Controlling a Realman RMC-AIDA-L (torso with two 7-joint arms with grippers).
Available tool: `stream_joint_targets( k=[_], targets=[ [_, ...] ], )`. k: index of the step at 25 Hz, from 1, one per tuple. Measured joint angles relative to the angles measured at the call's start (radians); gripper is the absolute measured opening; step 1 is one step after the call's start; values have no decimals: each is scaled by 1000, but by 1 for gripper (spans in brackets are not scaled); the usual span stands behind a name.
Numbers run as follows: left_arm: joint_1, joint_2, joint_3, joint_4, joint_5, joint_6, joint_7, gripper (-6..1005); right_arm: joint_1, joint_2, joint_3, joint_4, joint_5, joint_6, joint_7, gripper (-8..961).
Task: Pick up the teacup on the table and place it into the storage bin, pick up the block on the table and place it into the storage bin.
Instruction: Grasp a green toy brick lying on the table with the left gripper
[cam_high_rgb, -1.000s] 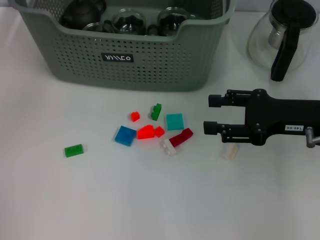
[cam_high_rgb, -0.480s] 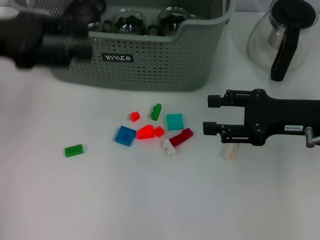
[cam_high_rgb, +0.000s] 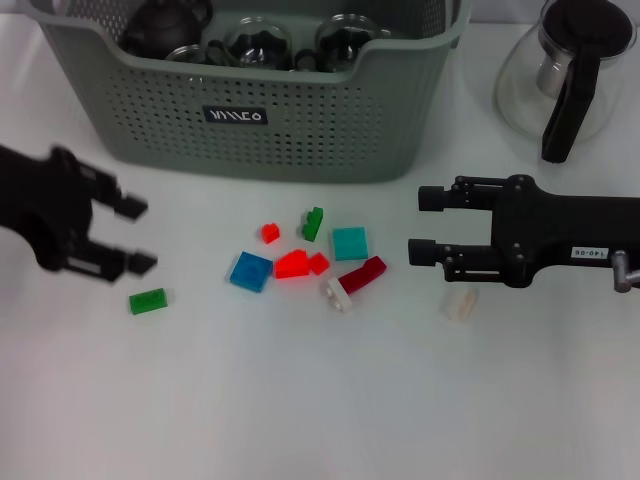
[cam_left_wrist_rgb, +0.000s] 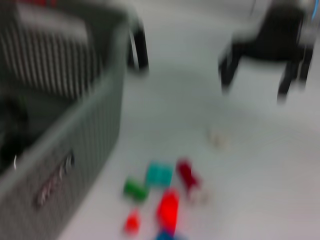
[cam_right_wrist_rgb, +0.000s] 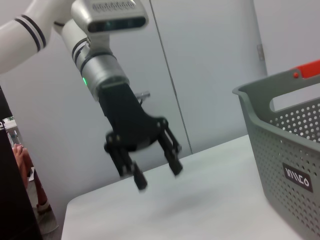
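Note:
The grey-green storage bin (cam_high_rgb: 300, 120) stands at the back of the table, also in the right wrist view (cam_right_wrist_rgb: 290, 150). Inside it lie glass teacups (cam_high_rgb: 258, 40) and a dark teapot (cam_high_rgb: 165, 25). Several small blocks lie in front of it: a blue one (cam_high_rgb: 250, 271), red (cam_high_rgb: 292, 264), teal (cam_high_rgb: 350, 243), and a green block (cam_high_rgb: 148, 300) off to the left. My left gripper (cam_high_rgb: 140, 235) (cam_right_wrist_rgb: 158, 175) hangs open just up and left of that green block. On the right, my right gripper (cam_high_rgb: 425, 224) is open and empty, beside the dark red block (cam_high_rgb: 362, 274).
A glass carafe (cam_high_rgb: 560, 75) with a black handle stands at the back right. A pale clear block (cam_high_rgb: 460, 302) lies under the right gripper's body. A white block (cam_high_rgb: 338, 294) touches the dark red one. The left wrist view is blurred, showing the bin wall (cam_left_wrist_rgb: 75, 140) and blocks.
My left arm has swung from in front of the bin's left side down and toward the table's left, ending near the green block. The right arm and blocks have stayed put.

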Motion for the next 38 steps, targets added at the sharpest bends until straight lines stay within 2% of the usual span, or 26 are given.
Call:
stream_joint_targets(
  k=[4,7,14,19,23,26,38],
  targets=[
    [-36,-76,129,66,269,-20,-52,617,0,0,1,0,0,0,1,742],
    [-44,-108,196,74,355,-38,-74,613,0,0,1,0,0,2,1,742],
    [-21,-107,408,68,375,-125,-223,592,-4,0,0,1,0,9,2,743],
    [-4,-108,529,60,417,-185,-290,551,-8,0,0,2,0,12,0,742],
    [13,-108,593,45,436,-237,-324,519,-8,0,0,2,0,12,-2,741],
    [18,-109,622,15,448,-282,-341,495,-8,0,0,2,0,12,-2,741],
    [21,-109,628,-27,450,-345,-345,400,-9,0,0,2,0,12,-3,742]
  ],
)
